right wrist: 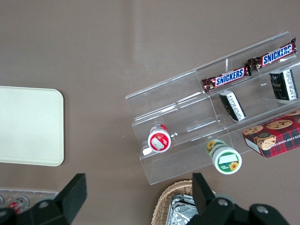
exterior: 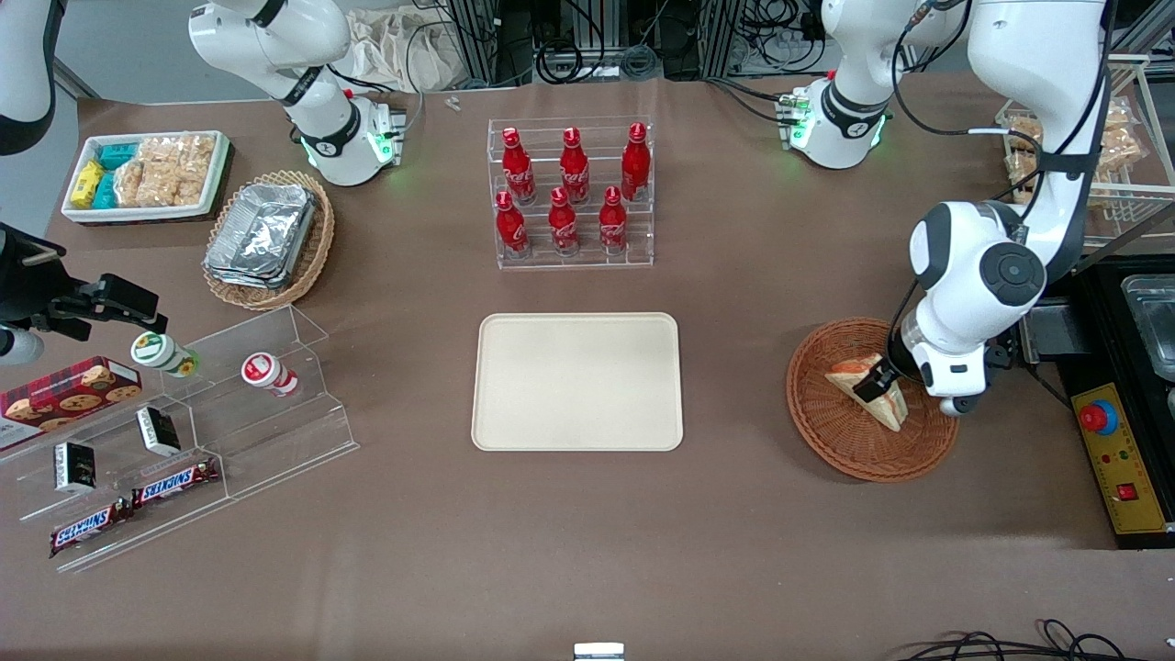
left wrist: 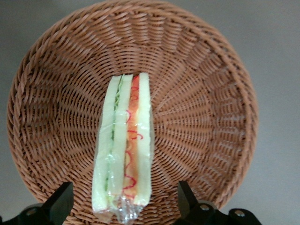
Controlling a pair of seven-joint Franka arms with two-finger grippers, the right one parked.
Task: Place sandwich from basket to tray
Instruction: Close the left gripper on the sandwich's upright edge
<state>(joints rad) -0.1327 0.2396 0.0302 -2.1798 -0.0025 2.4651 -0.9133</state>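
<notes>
Resting on its long edge in the basket [exterior: 849, 441], the sandwich [left wrist: 124, 145] looked like a light, soft thing: pale bread slices with orange-red and green filling, all sealed in clear wrap. My judgement was that it would weigh next to nothing but crush easily, and that the film could slide under smooth pads. The best hold seemed to be across the two flat bread faces, near the middle of the wedge, with only gentle pressure; a pinch on the loose wrap at the end would probably let it swing or slip.

In the front view the basket sat on the counter [exterior: 587, 551] toward the working arm's end, well apart from the tray [exterior: 578, 381], which lay bare at the middle.

The tool [left wrist: 123, 206] was spread wide, released and holding nothing. In the wrist view its two dark fingers [left wrist: 60, 204] stood one on each side of the sandwich, with clear gaps between pad and bread, so nothing was touched. From the front it hung well above the sandwich. The fingertips had not reached the wicker floor.
</notes>
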